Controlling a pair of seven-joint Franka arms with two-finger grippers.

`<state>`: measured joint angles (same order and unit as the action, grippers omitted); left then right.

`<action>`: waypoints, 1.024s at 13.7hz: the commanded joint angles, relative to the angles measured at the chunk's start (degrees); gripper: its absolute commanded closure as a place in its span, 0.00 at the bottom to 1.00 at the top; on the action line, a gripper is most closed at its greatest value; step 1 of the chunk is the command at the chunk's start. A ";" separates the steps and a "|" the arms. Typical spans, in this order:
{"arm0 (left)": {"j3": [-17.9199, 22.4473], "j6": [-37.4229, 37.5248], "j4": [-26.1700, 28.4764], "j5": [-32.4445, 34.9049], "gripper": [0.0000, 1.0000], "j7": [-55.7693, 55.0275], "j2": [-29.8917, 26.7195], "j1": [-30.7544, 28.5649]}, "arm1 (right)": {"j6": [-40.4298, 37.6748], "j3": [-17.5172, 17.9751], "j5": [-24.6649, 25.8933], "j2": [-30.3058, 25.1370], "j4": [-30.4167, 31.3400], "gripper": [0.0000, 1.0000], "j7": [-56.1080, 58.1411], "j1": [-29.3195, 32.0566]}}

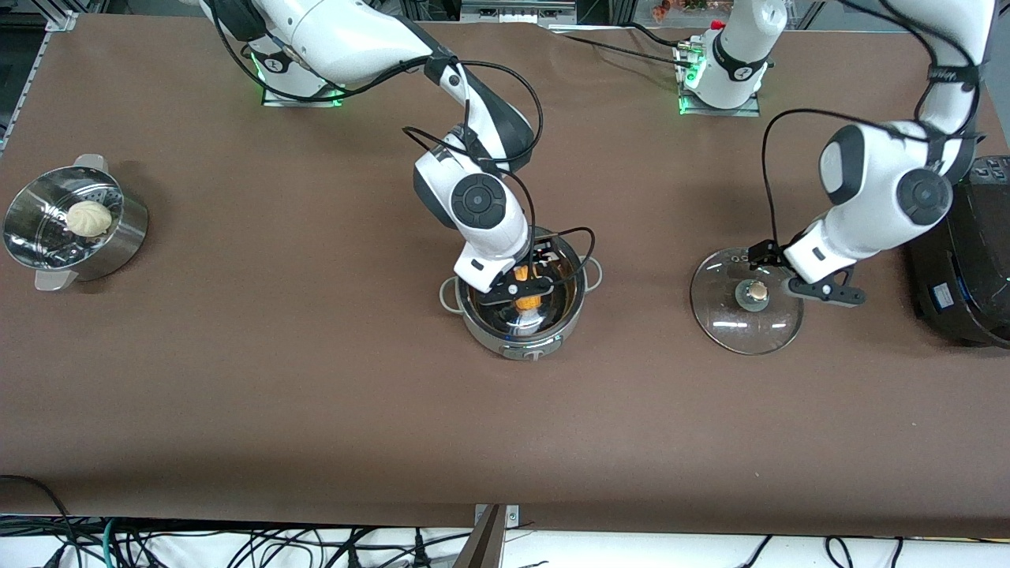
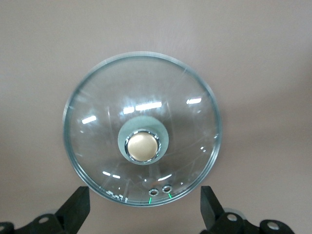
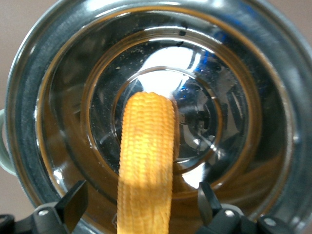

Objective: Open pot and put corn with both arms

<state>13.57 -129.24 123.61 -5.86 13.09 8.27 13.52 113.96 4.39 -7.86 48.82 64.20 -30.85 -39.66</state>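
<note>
Right claw hangs over the open mouth of the round shiny steel pot, and the yellow-orange husked corn cob sits between its fingertips. In the right wrist view both fingers stand apart from the cob with a gap at each side, so the claw looks wide and the corn seems to rest in the pot, one end on the bottom and the other leaning up toward the rim. To do this step well, I judge the arm should rise straight up, with the fingers kept clear of the steel rim and the small grey loop handles.

Left claw hovers spread wide over the round glass lid with a tan knob, which lies flat on the brown desk toward the left arm's end, touching nothing. A big black cooker stands near that lid, so room there is tight. Bare desk lies nearer the front camera than the pot.
</note>
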 commanded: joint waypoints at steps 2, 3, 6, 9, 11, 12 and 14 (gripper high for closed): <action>0.06 8.34 -2.03 0.93 0.00 -1.91 -8.35 -0.07 | -6.71 -0.17 0.83 -1.71 -2.41 0.00 0.35 0.46; -0.20 13.70 -6.76 4.07 0.00 -3.66 -8.53 0.02 | -9.00 -0.26 0.83 -1.88 -3.46 0.00 0.35 0.55; -1.60 28.57 -19.95 5.95 0.00 -5.35 -8.45 -0.07 | -14.02 -1.83 0.92 -5.21 -4.08 0.00 6.04 2.56; -3.19 42.01 -31.82 6.04 0.00 -9.02 -8.19 -1.91 | -18.67 -5.51 1.00 -11.62 -3.82 0.00 9.83 4.76; -3.20 45.47 -36.23 6.04 0.00 -13.25 -8.18 -3.05 | -24.19 -11.21 0.48 -14.71 -3.64 0.00 17.71 5.11; -3.11 46.35 -38.16 5.95 0.00 -13.70 -8.18 -3.84 | -27.36 -14.46 0.39 -15.76 -3.64 0.00 21.50 5.29; -3.54 48.20 -39.85 4.99 0.00 -13.88 -8.36 -6.04 | -31.33 -21.32 0.21 -17.79 -3.64 0.00 23.64 5.29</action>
<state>11.24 -83.84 87.48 -0.88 0.30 -1.67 10.11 85.53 -12.19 -7.41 33.30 59.20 -10.07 -34.19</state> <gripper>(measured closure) 0.000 0.000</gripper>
